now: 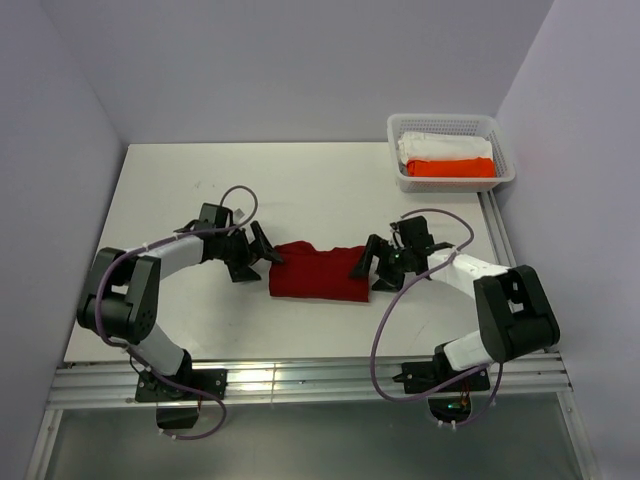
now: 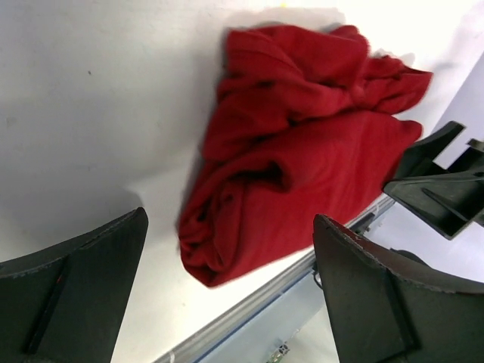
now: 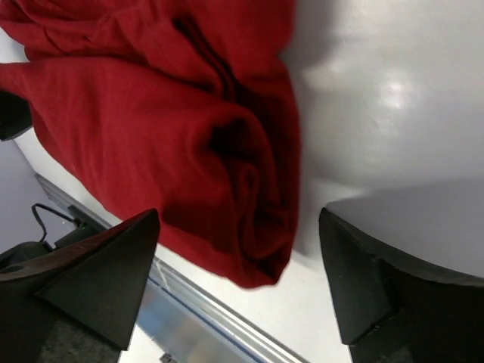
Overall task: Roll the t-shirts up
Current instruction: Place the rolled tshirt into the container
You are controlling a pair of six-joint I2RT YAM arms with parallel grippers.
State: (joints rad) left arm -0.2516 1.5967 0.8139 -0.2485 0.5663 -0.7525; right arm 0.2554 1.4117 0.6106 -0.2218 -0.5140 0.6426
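T-shirt [image 1: 318,272]: dark red, bunched into a loose, creased roll; it lies on the table directly between my two grippers, one end facing each; neither tool has hold of it.
Left gripper [image 1: 258,260]: jaws spread wide apart, clamped on nothing; I hold it low over the table, pointing at the roll.
Left fingers [image 2: 76,295]: black, one at each side of my wrist view; the folded end of the roll sits just past the tips, in line with the gap; I see no contact with the cloth.
Right gripper [image 1: 372,268]: jaws likewise wide apart and holding nothing; it faces the opposite end of the roll, close in.
Right fingers [image 3: 393,280]: the rolled end, with its layers curling inward, lies just ahead of the tips and in line with the gap; whether the cloth brushes a pad I cannot tell.
Table [image 1: 180,200]: white and slightly glossy beneath both tools.
Rail [image 1: 300,380]: metal strip along the table edge, on the side of the roll nearest my bases.
Basket [image 1: 505,170]: white mesh, well beyond my right gripper at the table's far corner, farther still from my left.
White bundle [image 1: 440,145]: folded, at the back of the basket.
Orange bundle [image 1: 450,168]: bright, lying in front of the white one.
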